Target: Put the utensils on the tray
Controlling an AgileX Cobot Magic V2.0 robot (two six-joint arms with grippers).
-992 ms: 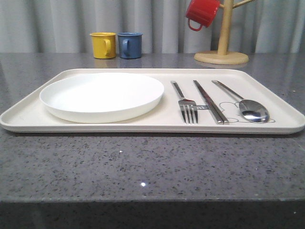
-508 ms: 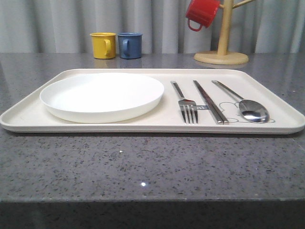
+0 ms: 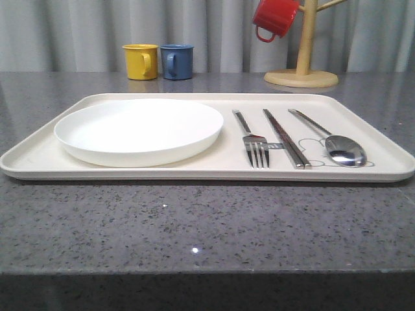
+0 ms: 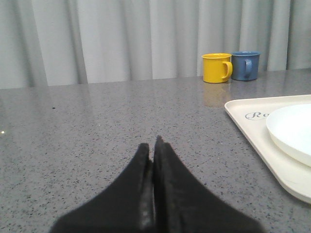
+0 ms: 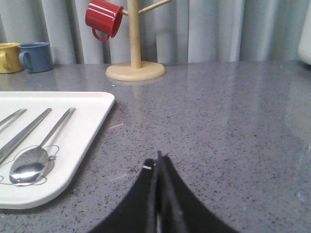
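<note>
A fork (image 3: 254, 141), a pair of chopsticks (image 3: 285, 138) and a spoon (image 3: 337, 144) lie side by side on the right half of the cream tray (image 3: 45, 155). In the right wrist view the spoon (image 5: 34, 154) and chopsticks (image 5: 22, 136) rest on the tray (image 5: 87, 121), off to the side of my right gripper (image 5: 159, 156), which is shut and empty over bare counter. My left gripper (image 4: 151, 144) is shut too, holding nothing, over the counter beside the tray's (image 4: 252, 131) other end.
A round white plate (image 3: 139, 129) fills the tray's left half. A yellow mug (image 3: 141, 61) and a blue mug (image 3: 176, 61) stand at the back. A wooden mug tree (image 3: 302, 58) with a red mug (image 3: 275, 17) stands at the back right.
</note>
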